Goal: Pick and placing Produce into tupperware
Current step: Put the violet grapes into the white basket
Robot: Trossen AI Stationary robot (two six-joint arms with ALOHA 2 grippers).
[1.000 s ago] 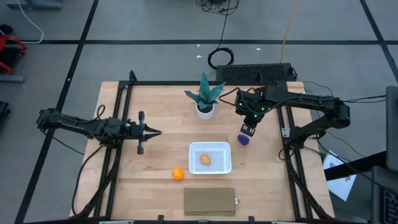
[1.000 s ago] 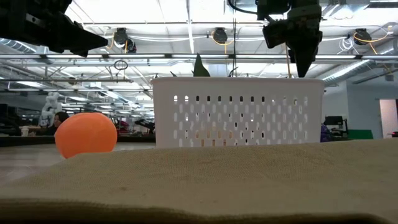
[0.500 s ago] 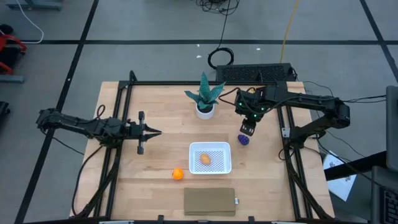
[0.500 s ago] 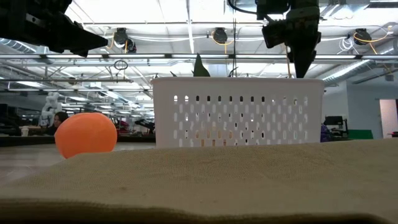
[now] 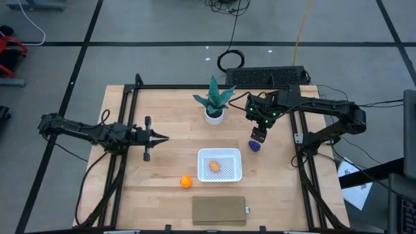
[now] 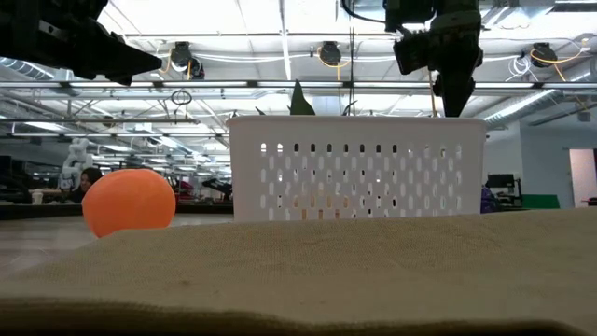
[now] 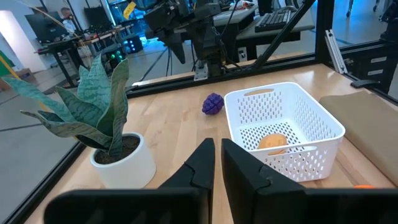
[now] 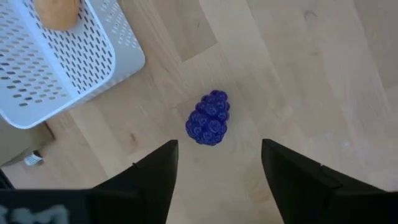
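The right tool (image 5: 259,137) has gone from pressed together a second ago to spread wide, and it now hangs well above the dark purple lump (image 5: 255,146), which lies on the bare counter (image 5: 169,123) to the right of the tupperware (image 5: 220,164); in the right wrist view the lump (image 8: 209,118) sits between the two parted fingers (image 8: 152,171) and a little ahead of them, not touched. Nothing else on the counter has shifted over that second. The opening reads as the set-up for a grasp: the next move would be a drop onto the lump and a close, so this piece's pick is about to begin rather than done. The left tool (image 5: 158,137) waits over the left half of the counter, pointing toward the middle, its fingers (image 7: 200,163) pressed nearly together on nothing. Counted, there are three pieces of produce: the tan-yellow oval (image 5: 215,166) already lying in the tupperware, the bright orange ball (image 5: 186,182) on the counter just off the container's near left corner, and the purple lump under the right tool. That puts one of three placed and two left to go. There is one tupperware, one green potted plant (image 5: 214,101) standing behind it toward the far edge, and one flat tan-brown pad (image 5: 219,210) at the near edge.
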